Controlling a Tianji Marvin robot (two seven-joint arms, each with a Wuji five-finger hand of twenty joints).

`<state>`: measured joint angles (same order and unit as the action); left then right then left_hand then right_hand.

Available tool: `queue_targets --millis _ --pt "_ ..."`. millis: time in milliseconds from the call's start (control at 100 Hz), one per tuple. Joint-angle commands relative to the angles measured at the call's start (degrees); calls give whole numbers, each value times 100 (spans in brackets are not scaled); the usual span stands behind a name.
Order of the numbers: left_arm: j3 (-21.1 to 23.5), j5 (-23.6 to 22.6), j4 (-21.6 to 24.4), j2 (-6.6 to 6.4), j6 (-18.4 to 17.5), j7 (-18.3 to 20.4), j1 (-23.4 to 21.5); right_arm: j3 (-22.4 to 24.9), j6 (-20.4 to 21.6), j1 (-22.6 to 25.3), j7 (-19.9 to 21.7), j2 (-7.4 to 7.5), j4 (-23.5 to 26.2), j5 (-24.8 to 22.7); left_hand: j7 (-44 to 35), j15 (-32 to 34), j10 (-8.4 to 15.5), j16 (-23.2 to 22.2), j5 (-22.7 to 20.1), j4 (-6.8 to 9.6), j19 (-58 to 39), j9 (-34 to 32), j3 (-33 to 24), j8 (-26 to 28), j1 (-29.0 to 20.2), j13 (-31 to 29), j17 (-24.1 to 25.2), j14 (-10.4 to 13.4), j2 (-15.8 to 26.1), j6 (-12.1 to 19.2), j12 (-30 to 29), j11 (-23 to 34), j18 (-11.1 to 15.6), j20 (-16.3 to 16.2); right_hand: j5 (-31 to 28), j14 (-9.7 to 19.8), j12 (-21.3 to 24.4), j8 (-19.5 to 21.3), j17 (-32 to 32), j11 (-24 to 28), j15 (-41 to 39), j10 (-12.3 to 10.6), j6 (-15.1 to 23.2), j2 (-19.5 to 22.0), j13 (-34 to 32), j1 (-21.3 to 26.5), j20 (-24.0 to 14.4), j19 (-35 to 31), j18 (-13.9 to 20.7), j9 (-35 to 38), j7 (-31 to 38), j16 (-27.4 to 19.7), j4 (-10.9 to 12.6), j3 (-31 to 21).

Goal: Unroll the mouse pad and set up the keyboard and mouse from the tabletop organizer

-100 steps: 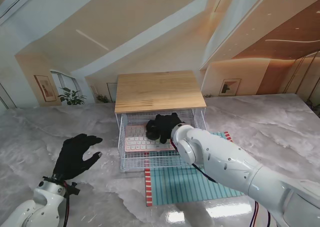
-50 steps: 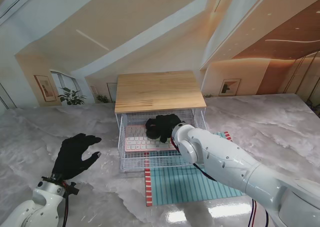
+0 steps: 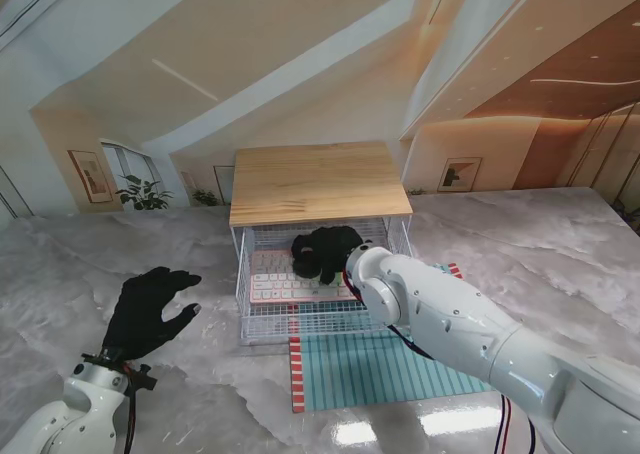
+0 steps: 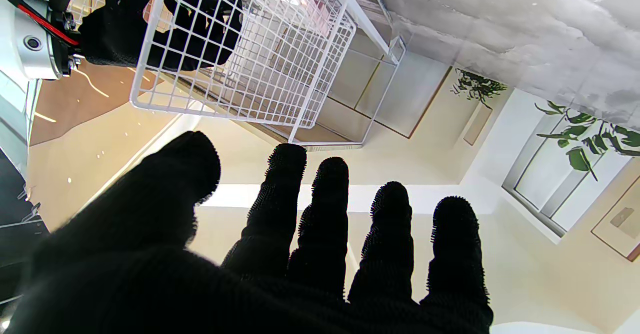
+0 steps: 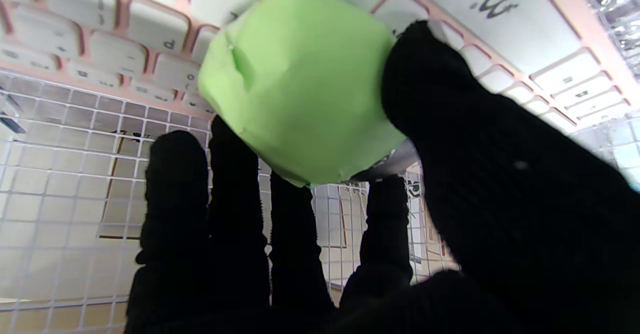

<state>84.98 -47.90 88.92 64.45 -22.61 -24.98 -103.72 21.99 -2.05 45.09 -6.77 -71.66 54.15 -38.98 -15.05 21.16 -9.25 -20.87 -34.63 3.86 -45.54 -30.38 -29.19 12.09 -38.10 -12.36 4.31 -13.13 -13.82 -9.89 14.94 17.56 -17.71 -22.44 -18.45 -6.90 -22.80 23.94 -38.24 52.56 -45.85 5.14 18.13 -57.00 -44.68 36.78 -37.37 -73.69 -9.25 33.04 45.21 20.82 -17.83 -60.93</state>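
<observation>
On your left, the left robot hand [image 3: 150, 309] hovers over the bench [image 3: 60, 274], fingers spread wide, holding nothing. Center, the wire organizer [image 3: 262, 319] holds the keyboard [image 3: 285, 287]; the unrolled pad [image 3: 380, 369] lies just before it. Inside, your right robot hand [image 3: 325, 254] closes around the green mouse [image 5: 300, 83], thumb one side, fingers opposite. Watch the withdrawal: knuckles could catch the wire or shelf and knock the mouse loose onto the keys.
</observation>
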Motion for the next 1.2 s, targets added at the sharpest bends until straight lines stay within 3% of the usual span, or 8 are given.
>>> queue_targets --millis 0,570,1190 --pt "-12 -5 0 29 -39 73 -17 42 91 101 -3 43 -10 -42 49 -28 -11 36 84 -11 75 213 59 -69 184 84 53 177 28 -40 5 -22 119 35 -246 480 -136 30 -168 603 -1248 -228 48 480 -858 1212 -197 -295 219 522 259 223 340 -918" --pt "-70 36 -67 30 -91 92 73 919 675 666 -184 332 792 -225 52 -28 -9 36 81 -12 75 211 60 -71 188 85 53 182 30 -41 5 -23 119 35 -441 500 -91 -1 -326 616 -1315 -194 23 544 -980 1206 -282 -291 213 648 287 140 326 -920" --pt "-170 138 -136 30 -145 193 232 2407 1252 2055 -8 689 2501 -465 56 -31 -14 36 81 -11 75 211 61 -73 190 83 53 176 28 -47 4 -24 119 35 -521 464 -77 -21 -346 593 -1334 -169 -13 544 -989 1232 -359 -282 188 676 262 119 334 -920"
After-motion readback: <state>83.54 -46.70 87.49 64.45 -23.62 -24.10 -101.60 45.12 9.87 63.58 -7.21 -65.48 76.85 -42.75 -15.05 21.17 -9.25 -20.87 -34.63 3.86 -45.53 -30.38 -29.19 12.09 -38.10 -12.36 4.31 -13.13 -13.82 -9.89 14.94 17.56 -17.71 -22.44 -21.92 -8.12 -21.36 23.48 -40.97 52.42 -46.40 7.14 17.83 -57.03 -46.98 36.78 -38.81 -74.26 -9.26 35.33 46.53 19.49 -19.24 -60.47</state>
